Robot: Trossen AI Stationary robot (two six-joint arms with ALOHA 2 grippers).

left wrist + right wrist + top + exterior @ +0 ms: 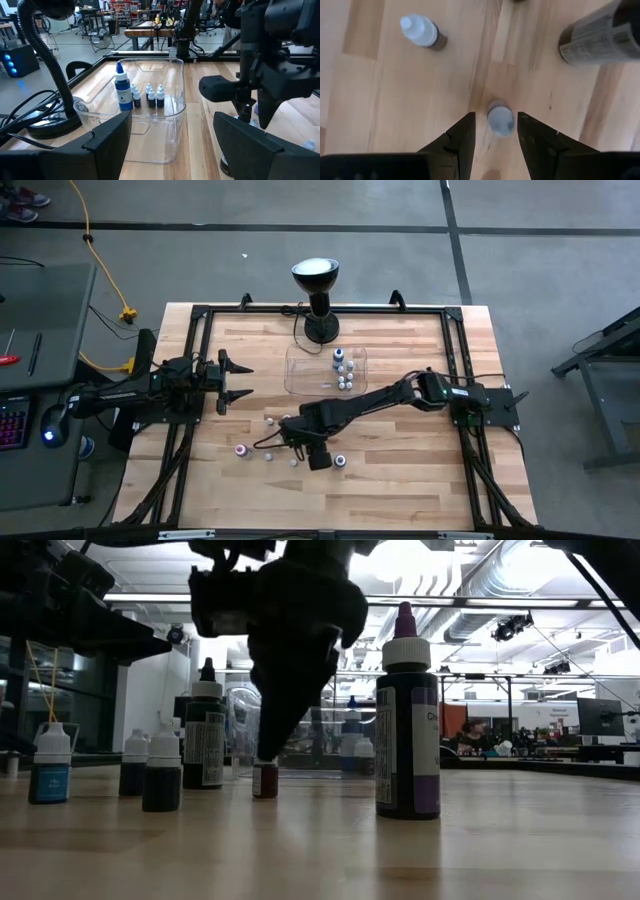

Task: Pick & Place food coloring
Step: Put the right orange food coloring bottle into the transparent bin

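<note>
A small food coloring bottle (500, 118) with a white cap and a dark body stands upright on the wooden table. My right gripper (495, 119) points down over it, open, with one finger on either side of the cap and a gap showing at each. In the low view that gripper (268, 745) hangs just above the same bottle (265, 780). In the high view my right gripper (292, 438) hides the bottle. My left gripper (235, 380) waits open at the table's left, level, with nothing between its fingers.
Loose bottles stand close by: one with a white cap (420, 31), a larger labelled one (600, 35), a tall purple one (407, 730), several more (268, 457). The clear tray (300, 375) at the back holds several bottles (150, 97). Behind it stands a black lamp (316, 280).
</note>
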